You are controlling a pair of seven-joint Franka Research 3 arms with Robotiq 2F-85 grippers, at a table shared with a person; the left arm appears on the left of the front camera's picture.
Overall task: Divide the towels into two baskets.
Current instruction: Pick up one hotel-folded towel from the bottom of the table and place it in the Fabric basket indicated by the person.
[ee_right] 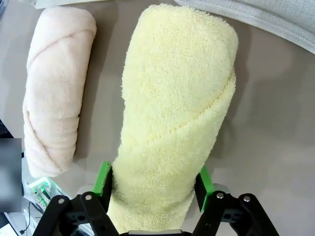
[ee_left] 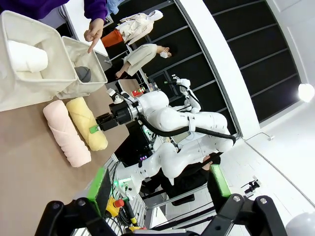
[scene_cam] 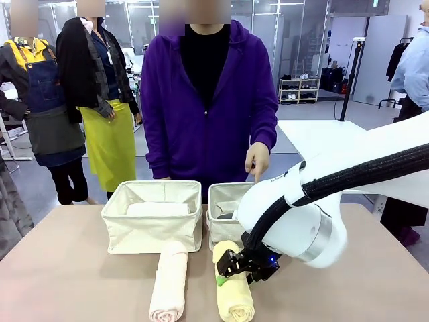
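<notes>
Halfway there: the white towel [scene_cam: 157,209] lies in one basket [scene_cam: 151,235] and the grey towel [ee_left: 84,74] in the other basket [scene_cam: 224,233], both beyond the fingertips. The right gripper [ee_right: 153,177] clamps the yellow towel [ee_right: 177,98] between its pads, the pink towel [ee_right: 56,88] just beside them. The left gripper [ee_left: 160,183] hangs spread and empty.

no lettering, label, brand, number or sign is legible on anything in view.

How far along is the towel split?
Done: white towel in the left basket, grey towel in the right basket. In hand: right gripper has its pads against both sides of the yellow towel, which lies on the table. Left: yellow into a basket, then the pink towel, untouched beside it.
</notes>
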